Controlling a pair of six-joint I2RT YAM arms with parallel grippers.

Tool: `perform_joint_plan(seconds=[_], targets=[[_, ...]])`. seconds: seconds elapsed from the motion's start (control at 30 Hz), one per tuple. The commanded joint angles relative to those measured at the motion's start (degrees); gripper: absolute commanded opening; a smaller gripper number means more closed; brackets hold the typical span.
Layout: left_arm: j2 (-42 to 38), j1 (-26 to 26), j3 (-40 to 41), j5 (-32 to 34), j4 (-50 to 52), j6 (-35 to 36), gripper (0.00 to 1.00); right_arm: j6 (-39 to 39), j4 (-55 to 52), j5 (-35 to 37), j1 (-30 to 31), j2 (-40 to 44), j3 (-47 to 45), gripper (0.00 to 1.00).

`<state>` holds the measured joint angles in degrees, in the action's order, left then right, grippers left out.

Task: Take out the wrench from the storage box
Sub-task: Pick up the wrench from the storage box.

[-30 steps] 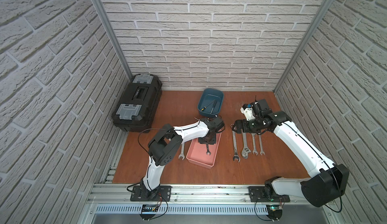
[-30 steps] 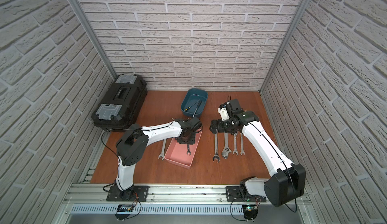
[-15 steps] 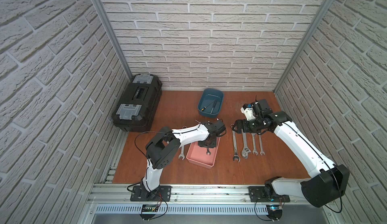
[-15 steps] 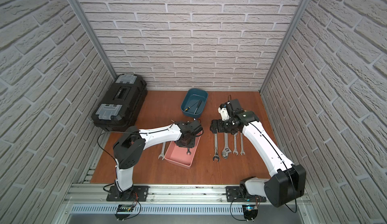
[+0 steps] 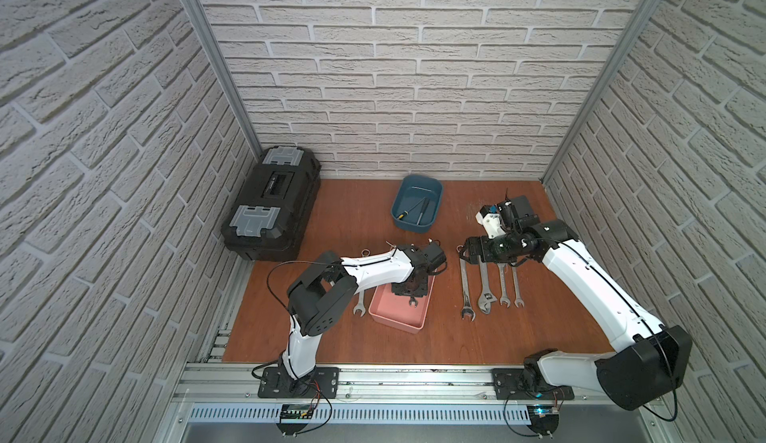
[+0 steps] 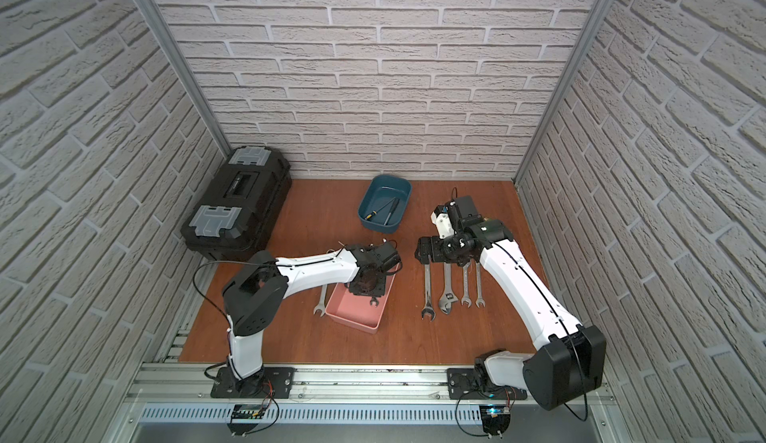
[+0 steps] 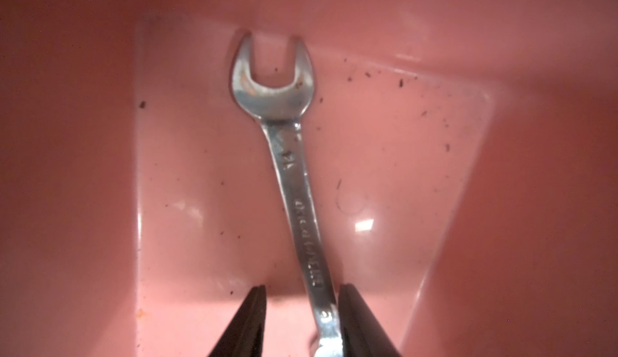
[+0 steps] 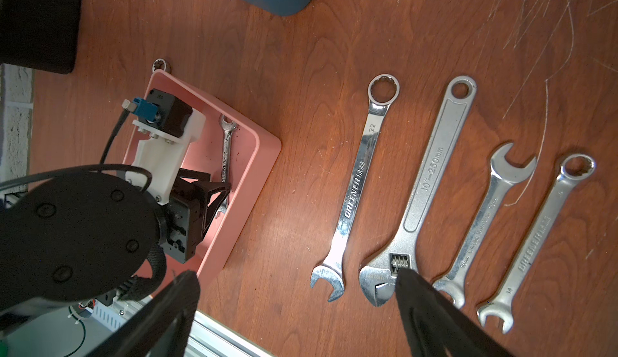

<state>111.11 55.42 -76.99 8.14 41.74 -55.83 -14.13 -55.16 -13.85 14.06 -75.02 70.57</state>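
The storage box is a shallow pink tray [image 5: 400, 321] [image 6: 352, 321] on the wooden table. A small silver wrench [image 7: 294, 185] [image 8: 226, 151] lies flat on its floor, and only its open end [image 5: 413, 302] [image 6: 373, 303] shows in both top views. My left gripper [image 7: 302, 288] [image 5: 410, 291] reaches down into the tray, open, with its jaws on either side of the wrench's handle. One finger [image 7: 354, 318] touches the handle and a gap remains at the other. My right gripper [image 8: 296, 273] [image 5: 470, 252] hangs open above the table to the right of the tray, holding nothing.
Several wrenches [image 5: 466, 291] lie in a row right of the tray, among them an adjustable one [image 8: 431, 185]. Another wrench [image 5: 359, 303] lies against the tray's left side. A blue tub [image 5: 414, 225] stands behind and a black toolbox [image 5: 271, 204] at the back left.
My left gripper has moved slightly towards me in the pink tray, over the wrench. The right arm has not moved.
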Motion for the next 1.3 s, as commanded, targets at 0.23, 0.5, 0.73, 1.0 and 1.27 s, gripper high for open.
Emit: perform_joint_plan(seconds=[0.23, 0.5, 0.73, 1.0, 1.27], targets=[[2.6, 0.3, 2.3, 0.5, 0.1, -0.6, 0.32, 1.1, -0.2, -1.1, -0.4, 1.5, -0.3, 0.96], [-0.9, 1.4, 4.7, -1.8, 2.5, -1.4, 0.24, 0.7, 0.1, -1.2, -0.4, 2.0, -1.0, 0.96], [-2.2, 3.4, 6.5, -5.8, 3.2, -3.3, 0.19, 0.6, 0.3, -1.2, -0.4, 2.0, -1.2, 0.96], [-4.8, 3.8, 9.6, -7.4, 3.3, -4.4, 0.13, 0.4, 0.4, -1.2, -0.4, 2.0, -1.5, 0.96], [-6.1, 2.5, 7.4, -6.1, 4.9, -3.0, 0.18, 0.1, 1.1, -1.5, -0.4, 1.5, -1.2, 0.96]])
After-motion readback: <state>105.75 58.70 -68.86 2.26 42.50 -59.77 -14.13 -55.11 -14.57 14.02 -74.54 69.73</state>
